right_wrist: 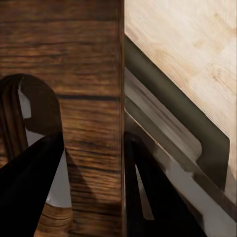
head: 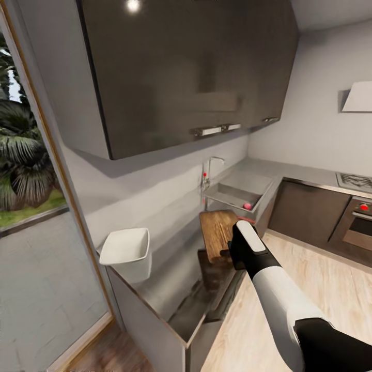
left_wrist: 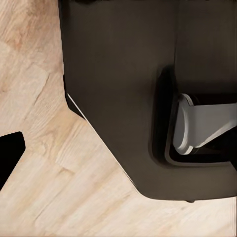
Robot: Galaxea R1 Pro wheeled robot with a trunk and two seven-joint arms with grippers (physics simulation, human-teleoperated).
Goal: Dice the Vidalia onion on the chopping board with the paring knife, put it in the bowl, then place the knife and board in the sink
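The dark wooden chopping board (head: 217, 230) is held above the grey countertop (head: 175, 279) near its front edge. My right gripper (head: 230, 256) grips the board's near end. In the right wrist view the gripper (right_wrist: 94, 197) points down, one finger in the board's handle slot (right_wrist: 24, 106), the other past the board's edge. A red sliver, apparently the paring knife (head: 248, 220), shows just beyond my wrist. The pinkish onion (head: 248, 205) sits in the sink (head: 227, 199) under the tap (head: 206, 173). The white bowl (head: 125, 250) stands further left on the countertop.
Glossy dark upper cabinets (head: 191, 77) hang over the counter. An oven (head: 361, 222) and hob (head: 354, 181) sit at the right, past the corner. Light wood floor (head: 310, 268) runs along the counter front. The left wrist view looks down on my dark base (left_wrist: 123, 98) and floor.
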